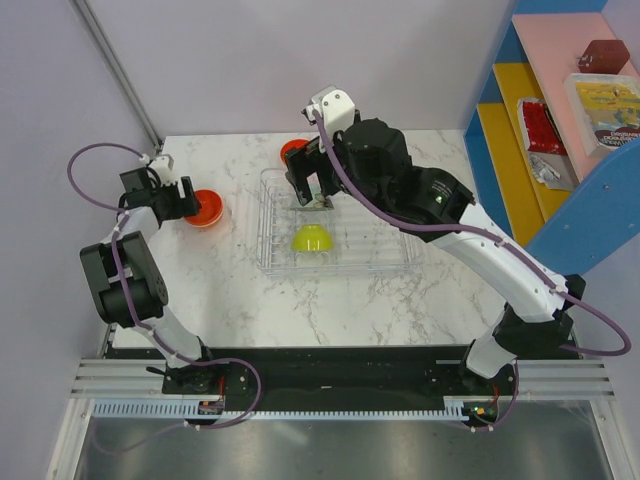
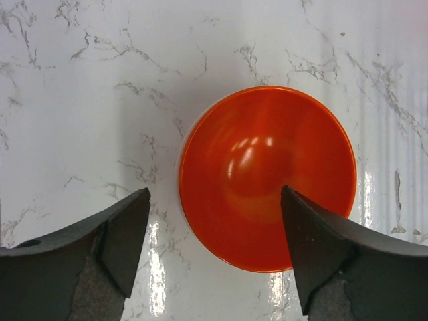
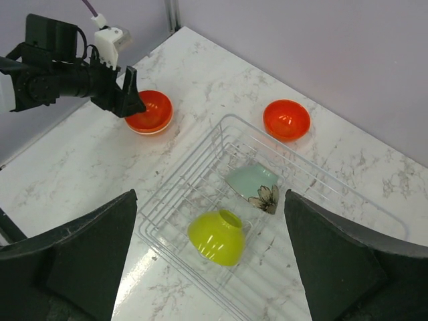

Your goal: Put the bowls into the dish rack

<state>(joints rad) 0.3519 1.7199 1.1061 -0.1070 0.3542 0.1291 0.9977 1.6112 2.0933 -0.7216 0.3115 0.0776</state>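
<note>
An orange bowl sits upright on the marble table left of the dish rack. My left gripper is open and low over the bowl's near rim, with one finger over the inside and the other over the table. It holds nothing. A second orange bowl rests beyond the rack's far edge. Inside the rack lie an upside-down yellow-green bowl and a tilted pale green flowered bowl. My right gripper hangs open and empty above the rack.
A blue, yellow and pink shelf with packaged goods stands at the right, close to the table. Grey walls close off the back and left sides. The rack's thin clear walls rise a little above the table.
</note>
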